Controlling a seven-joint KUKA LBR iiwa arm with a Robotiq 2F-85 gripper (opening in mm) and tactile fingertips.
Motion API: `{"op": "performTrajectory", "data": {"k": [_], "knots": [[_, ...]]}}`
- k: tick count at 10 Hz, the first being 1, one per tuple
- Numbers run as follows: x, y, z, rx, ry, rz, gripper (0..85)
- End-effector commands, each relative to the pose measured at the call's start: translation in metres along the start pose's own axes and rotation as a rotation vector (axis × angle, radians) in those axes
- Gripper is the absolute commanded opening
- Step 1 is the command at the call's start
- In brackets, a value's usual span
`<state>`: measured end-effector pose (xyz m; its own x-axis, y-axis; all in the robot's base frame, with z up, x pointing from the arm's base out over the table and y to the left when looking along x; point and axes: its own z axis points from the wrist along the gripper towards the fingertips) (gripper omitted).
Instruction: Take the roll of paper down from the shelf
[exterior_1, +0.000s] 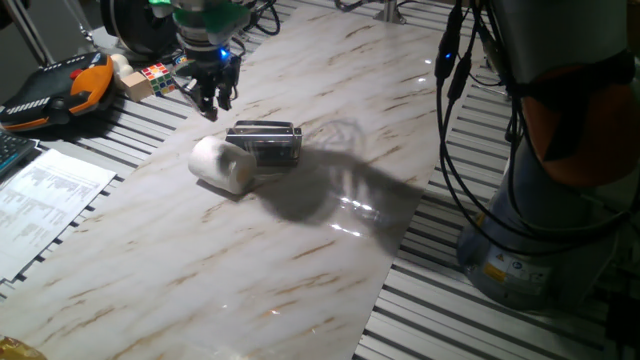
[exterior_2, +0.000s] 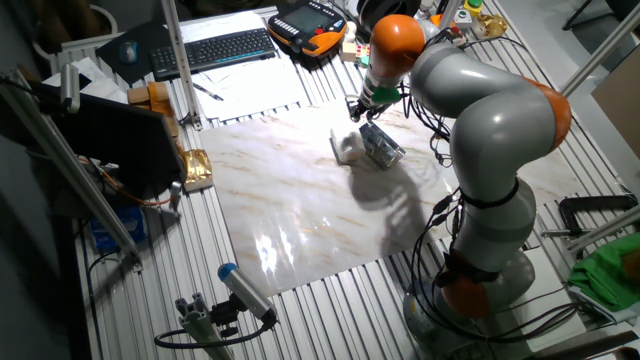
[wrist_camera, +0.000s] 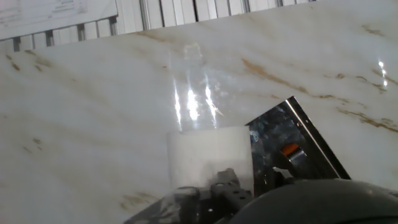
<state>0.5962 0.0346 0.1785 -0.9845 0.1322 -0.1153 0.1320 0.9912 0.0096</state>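
Observation:
The roll of paper (exterior_1: 222, 163) lies on its side on the marble tabletop, touching the left front of the shelf (exterior_1: 266, 141), a small shiny metal rack. My gripper (exterior_1: 213, 103) hangs above the table just behind and left of both, fingers apart and holding nothing. In the other fixed view the roll (exterior_2: 346, 149) lies left of the shelf (exterior_2: 383, 146), with the gripper (exterior_2: 360, 113) above them. The hand view shows the roll (wrist_camera: 208, 155) low in the middle and the shelf (wrist_camera: 295, 146) to its right.
An orange and black pendant (exterior_1: 62, 88) and a coloured cube (exterior_1: 157, 73) lie at the back left. Printed paper sheets (exterior_1: 45, 195) lie off the left edge. The robot base and cables (exterior_1: 560, 160) stand at the right. A keyboard (exterior_2: 215, 47) lies beyond the table.

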Motion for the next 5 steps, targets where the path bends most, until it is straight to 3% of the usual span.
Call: {"op": "performTrajectory", "data": {"k": [1,5], "knots": [[0.0036,-0.002,-0.0029,0.011,0.0,-0.008,0.7],[0.0108,-0.0117,-0.0123,0.016,0.042,-0.041,0.7]]}}
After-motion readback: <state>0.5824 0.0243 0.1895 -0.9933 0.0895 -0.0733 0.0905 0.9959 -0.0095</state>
